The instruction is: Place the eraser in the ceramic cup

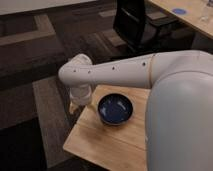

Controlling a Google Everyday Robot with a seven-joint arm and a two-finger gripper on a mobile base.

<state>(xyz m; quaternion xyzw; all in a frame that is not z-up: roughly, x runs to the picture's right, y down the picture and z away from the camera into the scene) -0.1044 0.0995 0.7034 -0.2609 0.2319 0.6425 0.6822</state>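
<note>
My white arm (pixel 115 70) reaches from the right across a small wooden table (pixel 100 142) and bends down at the wrist (pixel 80 92). The gripper (pixel 76 106) hangs below the wrist at the table's far left corner, just left of a wide dark-blue bowl (pixel 115 110). The eraser does not show. The ceramic cup does not show either; the wrist and gripper cover that corner. The bowl looks empty.
The table's left and front edges drop to dark carpet (pixel 30 100). A black office chair (pixel 132 22) stands behind. A second wooden table (pixel 192 17) with a blue disc (pixel 178 11) is at the top right. My arm's bulky link (pixel 180 120) covers the table's right side.
</note>
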